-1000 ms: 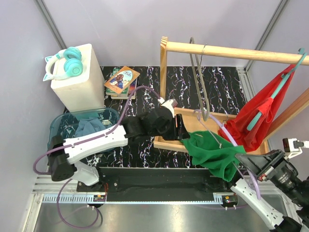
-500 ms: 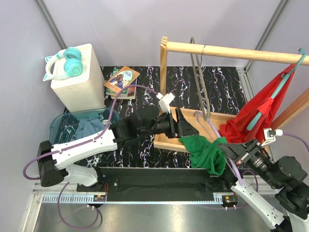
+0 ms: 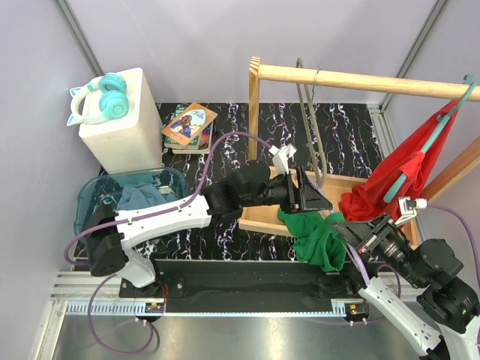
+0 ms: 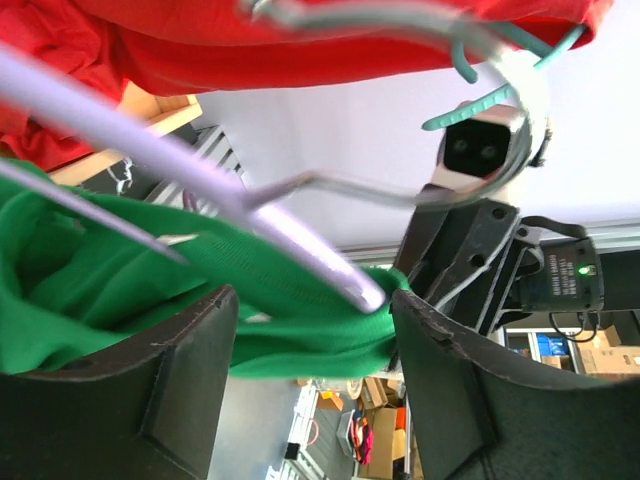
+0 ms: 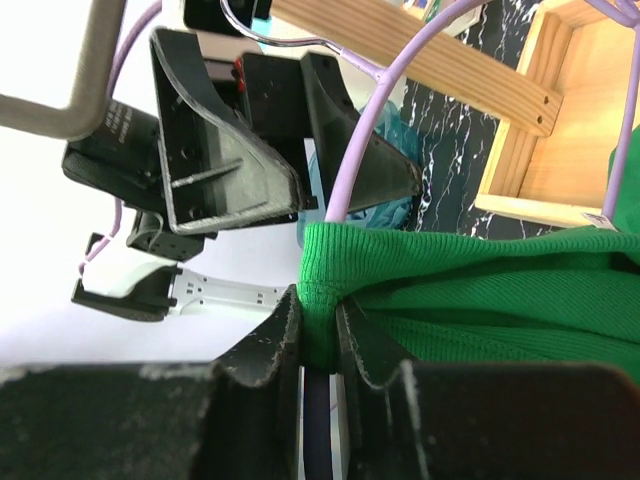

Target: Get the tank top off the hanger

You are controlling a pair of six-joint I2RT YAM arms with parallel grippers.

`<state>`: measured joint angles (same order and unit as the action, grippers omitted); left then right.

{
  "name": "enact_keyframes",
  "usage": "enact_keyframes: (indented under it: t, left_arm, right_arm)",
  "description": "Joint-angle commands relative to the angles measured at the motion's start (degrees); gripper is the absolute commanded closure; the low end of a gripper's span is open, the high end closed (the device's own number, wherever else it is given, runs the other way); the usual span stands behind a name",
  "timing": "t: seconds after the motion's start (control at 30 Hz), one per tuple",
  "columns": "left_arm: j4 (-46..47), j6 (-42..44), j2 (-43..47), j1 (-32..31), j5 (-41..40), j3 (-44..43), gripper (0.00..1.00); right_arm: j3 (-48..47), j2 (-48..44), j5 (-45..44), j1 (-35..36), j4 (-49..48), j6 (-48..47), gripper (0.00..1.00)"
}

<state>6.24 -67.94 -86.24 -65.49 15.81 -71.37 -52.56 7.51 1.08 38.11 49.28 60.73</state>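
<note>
- Your tank top [image 3: 319,240] showed as bright green ribbed knit, bunched into a crumpled heap, with one hemmed edge drawn over the lavender hanger [image 4: 200,183].
- It hung at the front of the wooden rack [image 3: 330,76], low by the base frame, between your two grippers and just beside the red garment [image 3: 390,180].
- From above, its long axis ran from the rack's base toward the near table edge. Neck and hem could not be told apart.
- Your right gripper [image 5: 318,345] was pinched tight on a fold of that green edge, right where the hanger wire passed.
- Your left gripper [image 4: 312,370] stood wide, with the hanger rod and green cloth crossing the gap. Whether either finger touched them was unclear.
- The cloth covered much of the hanger's frame, and from above the left gripper hid the tank top's upper end.
</note>
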Motion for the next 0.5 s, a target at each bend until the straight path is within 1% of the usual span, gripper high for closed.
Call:
enact_keyframes:
  t: [0.0, 0.13, 0.17, 0.23, 0.27, 0.37, 0.47]
  left_arm:
    - [4.57, -0.96, -0.42, -0.42, 0.54, -3.68, 0.35]
    - [1.5, -1.22, -1.65, -0.34, 0.18, -4.74, 0.44]
    - [1.32, -1.49, -2.0, -0.34, 0.1, -4.74, 0.51]
    - [0.01, -1.67, -2.36, -0.25, -0.08, -4.91, 0.58]
    - [-0.43, -1.58, -2.62, -0.07, -0.08, -5.0, 0.64]
    - [-1.49, -1.23, -3.15, 0.28, 0.09, -5.0, 0.74]
    - [-1.49, -0.88, -3.15, 0.37, 0.18, -4.57, 0.79]
  right_arm:
    - [0.52, -1.0, 3.48, 0.12, -6.21, -0.61, 1.0]
    - [1.23, -1.0, 5.07, 0.13, -6.21, -0.44, 1.0]
    - [1.31, -1.0, 5.33, 0.12, -6.21, -0.35, 1.0]
    - [1.31, -0.92, 5.86, 0.12, -6.3, -0.43, 1.0]
    - [1.31, -0.92, 6.12, 0.12, -6.21, -0.7, 1.0]
    - [1.58, -0.39, 7.53, 0.12, -6.21, -1.49, 1.0]
    - [2.19, 0.14, 8.76, 0.04, -6.12, -1.84, 1.0]
